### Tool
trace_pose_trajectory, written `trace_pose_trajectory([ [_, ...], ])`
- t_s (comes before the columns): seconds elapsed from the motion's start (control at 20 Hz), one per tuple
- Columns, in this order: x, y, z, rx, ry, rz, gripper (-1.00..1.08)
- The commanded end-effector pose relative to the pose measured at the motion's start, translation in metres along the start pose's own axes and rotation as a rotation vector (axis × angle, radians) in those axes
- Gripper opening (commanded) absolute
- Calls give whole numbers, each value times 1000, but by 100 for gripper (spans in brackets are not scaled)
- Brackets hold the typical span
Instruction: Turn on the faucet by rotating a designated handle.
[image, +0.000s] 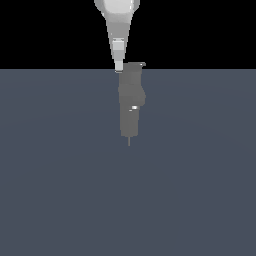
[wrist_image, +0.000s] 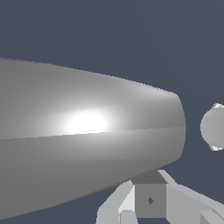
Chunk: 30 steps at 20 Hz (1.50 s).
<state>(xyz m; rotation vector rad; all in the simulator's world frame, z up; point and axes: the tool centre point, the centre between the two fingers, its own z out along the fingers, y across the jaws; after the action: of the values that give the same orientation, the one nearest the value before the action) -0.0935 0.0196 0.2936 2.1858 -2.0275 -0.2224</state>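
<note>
The faucet (image: 131, 100) is a matte grey upright column with a rounded bulge, a small white glint and a thin pin at its lower end. On top sits a boxy grey cap, and only a short pale tip of the handle (image: 143, 64) shows at the cap's right in the exterior view. My gripper (image: 118, 69) hangs from the white arm and touches the cap's left top corner. Its fingers look pressed together, with nothing seen between them. In the wrist view my gripper (wrist_image: 149, 200) sits beneath a large grey tapering body (wrist_image: 87, 131), too close to tell which part of the faucet it is.
The blue-grey floor (image: 60, 190) spreads flat around the faucet. In the wrist view a round grey knob-like shape (wrist_image: 214, 127) shows beyond the blunt end of the tapering body.
</note>
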Motion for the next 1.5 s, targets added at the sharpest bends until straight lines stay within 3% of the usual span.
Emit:
trace_pose_trajectory([
  [0.0,39,-1,-3,12,-4,42,-100],
  [0.3,79,3,-4,15,-6,45,-100],
  [0.35,79,3,-4,15,-6,45,-100],
  [0.4,56,1,0,5,-2,14,-100],
  [1.45,120,-44,-3,12,-4,34,-100],
])
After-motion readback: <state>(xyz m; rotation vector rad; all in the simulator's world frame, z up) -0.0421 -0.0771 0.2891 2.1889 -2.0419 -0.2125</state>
